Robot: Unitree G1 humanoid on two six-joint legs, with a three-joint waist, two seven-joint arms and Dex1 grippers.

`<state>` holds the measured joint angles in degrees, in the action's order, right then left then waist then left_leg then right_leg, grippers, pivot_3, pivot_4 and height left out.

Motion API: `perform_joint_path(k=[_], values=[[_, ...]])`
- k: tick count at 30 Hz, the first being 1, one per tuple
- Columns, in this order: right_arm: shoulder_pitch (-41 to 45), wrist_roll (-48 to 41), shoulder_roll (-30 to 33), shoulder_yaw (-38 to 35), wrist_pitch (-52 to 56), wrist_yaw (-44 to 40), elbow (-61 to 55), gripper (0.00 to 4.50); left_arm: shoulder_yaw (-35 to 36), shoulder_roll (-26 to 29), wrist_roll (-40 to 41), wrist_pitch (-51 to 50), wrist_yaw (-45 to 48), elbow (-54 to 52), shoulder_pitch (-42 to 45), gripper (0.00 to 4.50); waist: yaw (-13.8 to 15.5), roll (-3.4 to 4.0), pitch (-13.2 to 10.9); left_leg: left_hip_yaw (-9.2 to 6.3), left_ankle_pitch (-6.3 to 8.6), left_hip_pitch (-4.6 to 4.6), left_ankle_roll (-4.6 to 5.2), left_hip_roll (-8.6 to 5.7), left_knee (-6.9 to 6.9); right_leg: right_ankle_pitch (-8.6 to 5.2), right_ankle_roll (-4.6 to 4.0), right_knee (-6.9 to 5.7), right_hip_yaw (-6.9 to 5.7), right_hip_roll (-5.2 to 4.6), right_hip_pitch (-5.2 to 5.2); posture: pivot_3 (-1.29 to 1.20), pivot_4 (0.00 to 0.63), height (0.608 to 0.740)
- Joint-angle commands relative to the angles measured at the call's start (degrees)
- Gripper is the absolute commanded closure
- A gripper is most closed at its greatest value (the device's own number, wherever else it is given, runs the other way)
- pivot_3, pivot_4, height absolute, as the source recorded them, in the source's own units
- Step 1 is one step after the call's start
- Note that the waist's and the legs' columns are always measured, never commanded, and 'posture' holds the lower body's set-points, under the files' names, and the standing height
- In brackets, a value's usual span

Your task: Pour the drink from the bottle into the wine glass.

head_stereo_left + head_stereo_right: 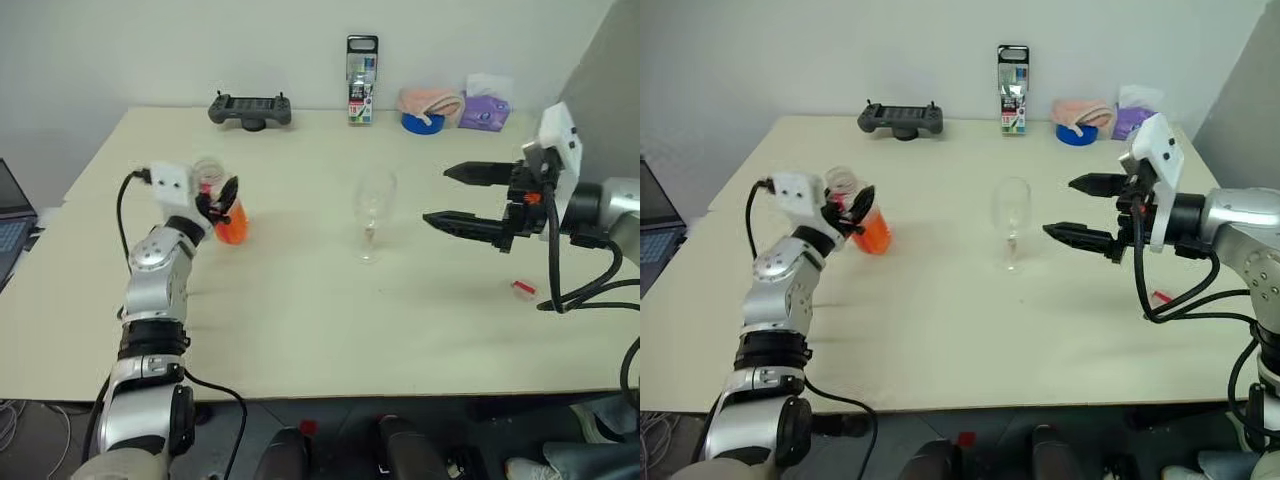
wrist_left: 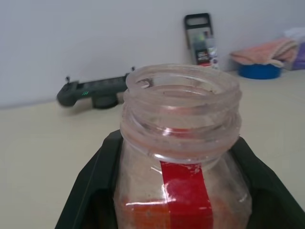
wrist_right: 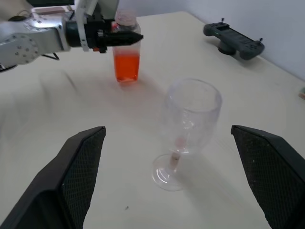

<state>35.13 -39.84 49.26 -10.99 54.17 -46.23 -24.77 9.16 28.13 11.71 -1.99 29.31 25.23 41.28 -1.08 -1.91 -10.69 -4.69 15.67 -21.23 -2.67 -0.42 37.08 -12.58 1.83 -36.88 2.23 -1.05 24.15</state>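
A wide cream table (image 1: 300, 320) stands against a plain white wall, with a laptop's edge (image 1: 12, 215) off its left side. Along the far edge sit a black handheld controller (image 1: 250, 109), a tall black-topped pack (image 1: 362, 80), and a pink cloth on a blue roll (image 1: 428, 107). The left gripper (image 1: 222, 204) is clamped on the uncapped bottle (image 1: 866, 222), orange-red drink (image 3: 127, 67) low inside. The right gripper (image 1: 1080, 212) gapes wide, empty, beside the wine glass (image 1: 372, 212) at mid-table. A red cap (image 1: 523, 289) lies near the right arm.
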Motion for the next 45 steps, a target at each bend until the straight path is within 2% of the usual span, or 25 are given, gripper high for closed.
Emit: perform_joint_path(k=[1,4,7,10,13,17,25,32,45], values=[[-4.0,-3.0,-3.8,-8.2,-1.8,6.3,-6.9,0.0,-3.9,1.7,-2.3,5.3,6.1,-2.2,8.5,2.35,0.3,-0.01,0.0,-0.01,0.0,-0.06,0.0,-0.03,0.0,0.05,-0.07,0.0,0.0,-0.02,0.04,0.0,0.15,0.74],[-8.7,-8.3,-6.4,-11.7,0.7,9.6,-12.7,0.0,-7.1,0.7,-4.5,10.1,9.3,2.4,14.2,2.35,0.7,0.02,0.0,0.05,0.0,-0.26,0.0,-0.06,0.01,0.13,0.01,0.01,0.08,-0.09,0.23,0.0,0.15,0.74],[-15.3,-7.7,-8.1,-9.9,0.3,13.5,-18.3,0.0,-10.8,-0.7,-7.4,16.6,12.7,8.3,19.0,2.35,0.8,0.02,0.0,0.06,0.01,-0.23,0.01,-0.06,-0.01,0.12,0.02,0.04,0.06,-0.07,0.21,0.0,0.15,0.74],[-21.7,-3.8,-11.0,-6.7,-2.5,18.4,-22.5,0.0,-12.9,-2.7,-9.8,24.0,14.2,15.8,22.8,2.35,0.6,0.03,0.0,0.09,0.01,-0.23,0.02,-0.06,0.0,0.11,0.03,-0.02,0.1,-0.03,0.23,0.0,0.15,0.74],[-26.7,3.8,-12.3,-2.2,-6.4,22.7,-24.5,0.0,-14.4,-4.2,-11.8,30.9,15.0,22.5,25.9,2.35,0.4,0.03,0.0,0.11,0.0,-0.24,0.03,-0.04,0.07,0.01,0.2,-0.02,0.13,0.01,0.23,0.0,0.15,0.74],[-31.1,9.8,-13.7,0.8,-10.8,25.5,-24.3,0.0,-17.5,-5.7,-17.1,39.0,12.4,30.6,30.0,2.35,0.4,0.03,0.0,0.12,0.0,-0.3,0.03,-0.05,0.24,-0.07,0.33,-0.01,0.15,0.03,0.22,0.0,0.15,0.74],[-31.8,13.1,-16.8,2.3,-13.8,27.4,-24.0,0.0,-21.5,-7.1,-26.2,47.2,5.3,39.4,35.3,2.35,0.3,0.03,0.0,0.07,0.04,-0.51,0.08,-0.06,0.77,-0.01,0.44,-0.09,0.14,0.05,0.21,0.0,0.15,0.74],[-31.7,14.0,-17.4,2.0,-14.5,27.7,-23.5,0.0,-26.5,-6.4,-35.1,51.2,-3.1,42.0,37.0,2.35,0.2,0.03,0.0,0.07,0.03,-0.52,0.08,-0.08,0.9,0.07,0.56,-0.1,0.16,0.05,0.16,0.0,0.15,0.74],[-32.0,13.4,-17.3,3.4,-12.3,27.4,-23.9,0.0,-29.8,-5.6,-42.0,50.1,-11.9,45.0,39.8,2.35,0.1,0.03,0.0,0.06,0.04,-0.53,0.08,-0.09,0.89,0.07,0.56,-0.11,0.15,0.05,0.17,0.0,0.15,0.74]])
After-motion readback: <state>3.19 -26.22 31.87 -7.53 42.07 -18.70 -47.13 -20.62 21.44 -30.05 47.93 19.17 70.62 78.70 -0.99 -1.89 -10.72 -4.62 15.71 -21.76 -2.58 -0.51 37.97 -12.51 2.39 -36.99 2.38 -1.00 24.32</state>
